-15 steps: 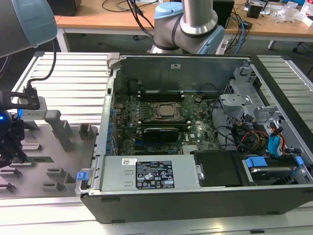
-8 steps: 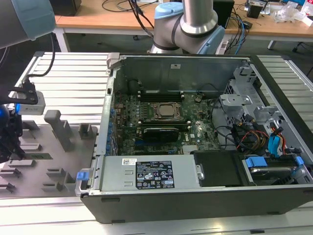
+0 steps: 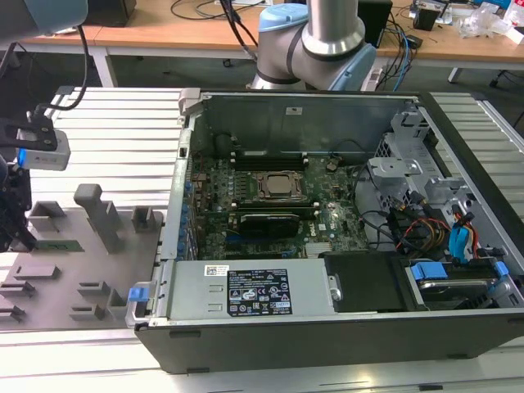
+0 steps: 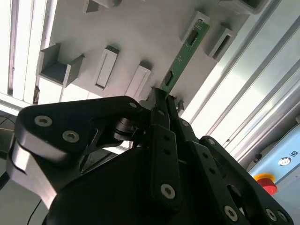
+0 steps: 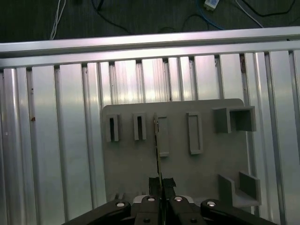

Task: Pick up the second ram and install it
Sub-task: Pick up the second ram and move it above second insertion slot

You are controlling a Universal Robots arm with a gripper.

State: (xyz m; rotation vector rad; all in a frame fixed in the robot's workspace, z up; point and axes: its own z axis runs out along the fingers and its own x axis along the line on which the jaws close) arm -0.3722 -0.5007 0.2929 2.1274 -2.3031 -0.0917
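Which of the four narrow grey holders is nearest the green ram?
The holder that the second ram runs along, its end shut in the gripper; the other three holders stand apart from it.

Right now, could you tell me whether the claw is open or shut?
Shut on the second ram: in the second wrist view the claw pinches one end of it, with the grey fixture behind.

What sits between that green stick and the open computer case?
In the exterior view, upright grey blocks of the fixture stand between the second ram and the computer case.
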